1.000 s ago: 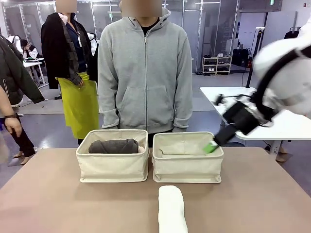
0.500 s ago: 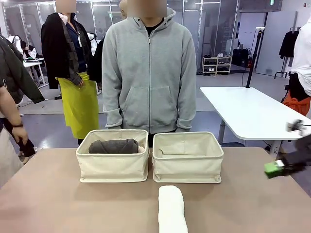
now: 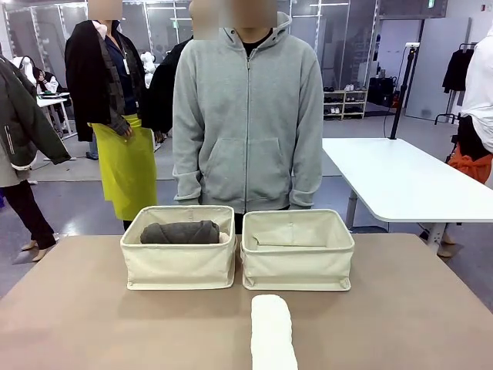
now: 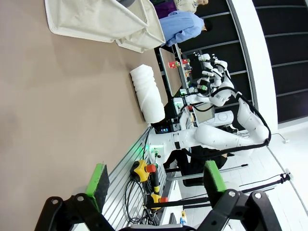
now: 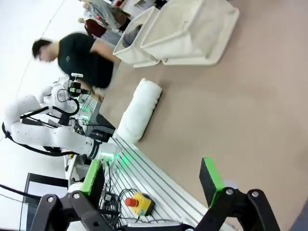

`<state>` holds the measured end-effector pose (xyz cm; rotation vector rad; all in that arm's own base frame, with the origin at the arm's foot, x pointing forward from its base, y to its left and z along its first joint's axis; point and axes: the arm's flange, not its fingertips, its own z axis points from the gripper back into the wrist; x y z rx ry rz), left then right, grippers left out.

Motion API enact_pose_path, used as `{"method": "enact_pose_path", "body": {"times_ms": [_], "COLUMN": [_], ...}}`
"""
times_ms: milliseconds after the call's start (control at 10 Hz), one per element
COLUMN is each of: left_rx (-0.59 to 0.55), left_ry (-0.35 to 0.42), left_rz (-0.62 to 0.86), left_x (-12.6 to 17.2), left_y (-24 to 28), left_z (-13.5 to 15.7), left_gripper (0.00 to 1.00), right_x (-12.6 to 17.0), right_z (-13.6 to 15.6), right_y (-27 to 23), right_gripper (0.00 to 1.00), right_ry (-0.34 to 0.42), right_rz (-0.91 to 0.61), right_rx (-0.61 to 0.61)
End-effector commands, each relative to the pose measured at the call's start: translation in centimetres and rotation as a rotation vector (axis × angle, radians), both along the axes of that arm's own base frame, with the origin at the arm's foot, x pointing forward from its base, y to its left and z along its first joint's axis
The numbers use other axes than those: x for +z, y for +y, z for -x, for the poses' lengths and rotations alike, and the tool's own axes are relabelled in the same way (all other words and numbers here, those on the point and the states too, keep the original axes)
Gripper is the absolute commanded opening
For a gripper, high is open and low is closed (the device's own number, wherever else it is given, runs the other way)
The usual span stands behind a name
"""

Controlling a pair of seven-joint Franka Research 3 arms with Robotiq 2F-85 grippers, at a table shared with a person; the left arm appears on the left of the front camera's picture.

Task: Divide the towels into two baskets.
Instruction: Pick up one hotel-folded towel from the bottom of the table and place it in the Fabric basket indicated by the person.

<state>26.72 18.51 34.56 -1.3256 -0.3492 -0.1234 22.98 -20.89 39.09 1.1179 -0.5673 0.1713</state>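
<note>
Looking across the table (image 3: 77, 308) here. Got a grey towel (image 3: 179, 232) lying lengthwise in the left basket (image 3: 179, 266), with a sliver of something pale at its right end, too little to name. Right beside it, touching or nearly so, got the right basket (image 3: 297, 266). Can just make out a pale roll low inside, barely distinct from the lining, so not calling its colour. Found the white towel (image 3: 273, 335) out on the bare table, just in front of the right basket, pointing toward the near edge. Also spotted a person (image 3: 246, 116) in a grey hoodie standing right behind both baskets. Seeing the left gripper (image 4: 156, 180) spread wide with nothing between the pads, by the table's edge, well apart from the white towel. Same deal with the right gripper (image 5: 152, 175): spread wide, gripping nothing, near the table's edge.
</note>
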Motion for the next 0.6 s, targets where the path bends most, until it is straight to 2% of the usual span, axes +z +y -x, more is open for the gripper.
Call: {"method": "enact_pose_path", "body": {"times_ms": [0,100,200,500], "left_rx": [-0.004,-0.004,-0.004,-0.004], "left_ry": [0.006,0.006,0.006,0.006], "left_rz": [0.010,0.010,0.010,0.010], "left_x": [0.3,0.3,0.3,0.3], "left_y": [0.1,0.1,0.1,0.1], "left_z": [0.5,0.5,0.5,0.5], "left_gripper": [1.00,1.00,1.00,1.00], "right_x": [-4.9,-5.4,-0.8,-0.8], "right_z": [8.2,8.2,2.2,2.2], "right_y": [8.7,8.7,-1.3,-1.3], "right_gripper": [1.00,1.00,1.00,1.00], "right_ry": [0.007,0.025,0.018,0.018], "right_rz": [-0.001,0.002,-0.007,-0.007], "right_rx": [-0.022,-0.050,-0.015,-0.015]}}
